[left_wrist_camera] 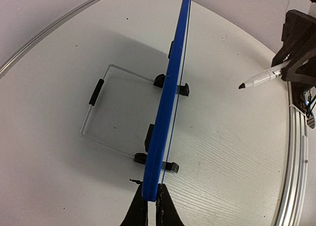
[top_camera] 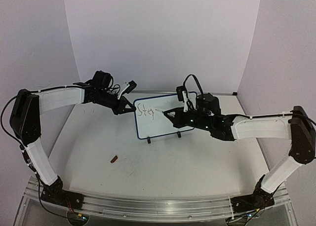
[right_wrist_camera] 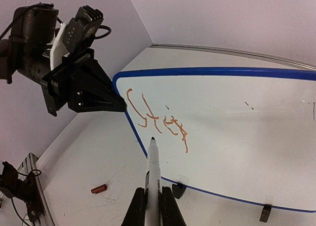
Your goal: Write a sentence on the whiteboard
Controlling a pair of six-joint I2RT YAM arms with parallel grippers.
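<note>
The whiteboard (top_camera: 168, 126) stands upright on two black feet at mid-table; its frame is blue. The sentence (top_camera: 145, 111) is one word at the board's upper left, in orange-red strokes, roughly "Sty" (right_wrist_camera: 158, 120). My left gripper (top_camera: 132, 108) is shut on the board's left edge, seen edge-on in the left wrist view (left_wrist_camera: 170, 97), with the jaws (left_wrist_camera: 152, 199) on either side. My right gripper (top_camera: 170, 113) is shut on a white marker (right_wrist_camera: 152, 167). The marker tip points at the board below the word and stays clear of the surface (left_wrist_camera: 261, 78).
An orange-red marker cap (top_camera: 114, 160) lies on the table in front of the board, to the left (right_wrist_camera: 98, 189). A wire stand (left_wrist_camera: 106, 107) props the board from behind. A metal rail (top_camera: 148, 206) runs along the near edge. Walls close the back and sides.
</note>
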